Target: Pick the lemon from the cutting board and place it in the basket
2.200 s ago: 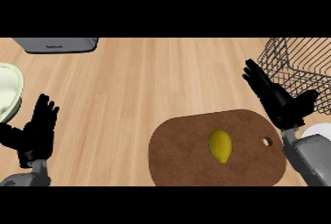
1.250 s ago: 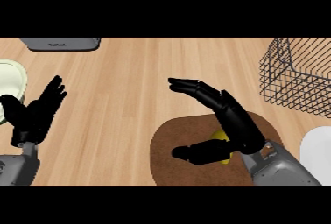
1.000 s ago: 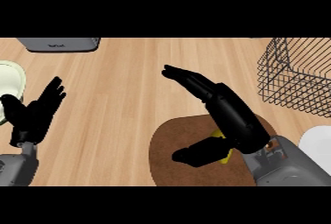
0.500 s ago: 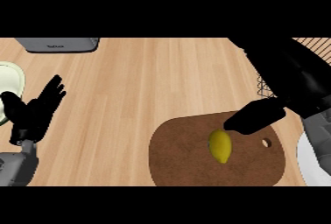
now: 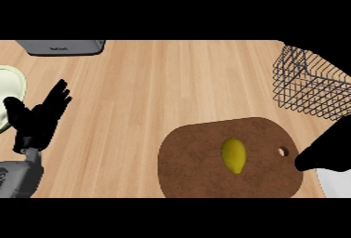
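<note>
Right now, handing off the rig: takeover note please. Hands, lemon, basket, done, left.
Left hand: open, resting at the left edge, holding nothing.
Right hand: dark shape at the cutting board's right edge, not touching the lemon; grip unreadable.
The lemon lies on the cutting board; the basket sits at upper right.
Done: nothing yet. Left: grasp lemon, carry it, place it in basket.

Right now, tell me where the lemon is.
The lemon lies on the brown cutting board, lower right of the head view, just left of the board's hole; the wire basket stands beyond it at the right edge.
</note>
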